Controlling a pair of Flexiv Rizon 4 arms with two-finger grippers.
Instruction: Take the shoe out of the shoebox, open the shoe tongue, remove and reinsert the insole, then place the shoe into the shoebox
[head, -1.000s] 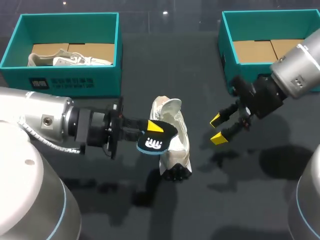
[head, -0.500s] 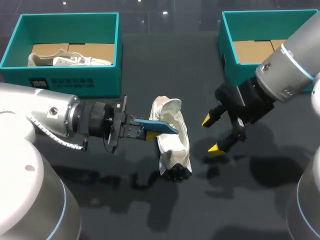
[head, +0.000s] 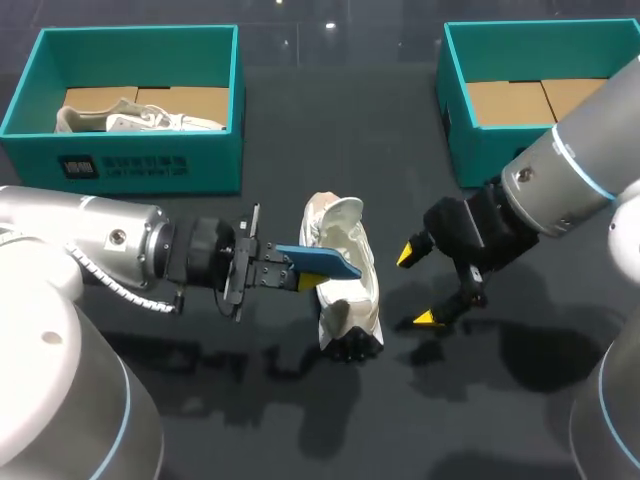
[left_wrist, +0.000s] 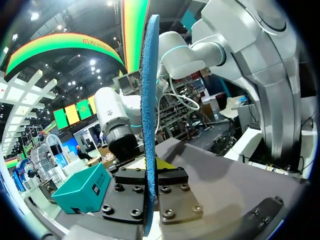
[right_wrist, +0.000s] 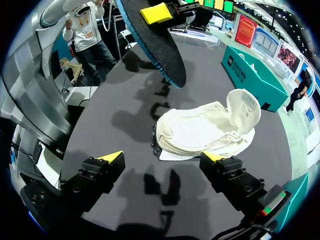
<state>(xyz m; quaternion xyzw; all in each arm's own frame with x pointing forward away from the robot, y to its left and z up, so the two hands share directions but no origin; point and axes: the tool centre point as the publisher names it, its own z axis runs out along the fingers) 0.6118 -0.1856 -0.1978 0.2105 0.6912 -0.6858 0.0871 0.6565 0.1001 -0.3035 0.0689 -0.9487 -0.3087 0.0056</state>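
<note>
Overhead and right-wrist cameras, shoe shared

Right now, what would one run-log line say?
left gripper: shut on flat blue insole | right gripper: open, near white fabric shoe

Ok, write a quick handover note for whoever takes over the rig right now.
Left gripper: shut on the blue insole, held edge-on beside the white shoe.
Right gripper: open, empty, on the shoe's other side.
Shoe lies on the table, outside the left shoebox and right shoebox.
Done: shoe out, insole removed.
To do: reinsert insole, put shoe in shoebox.
</note>
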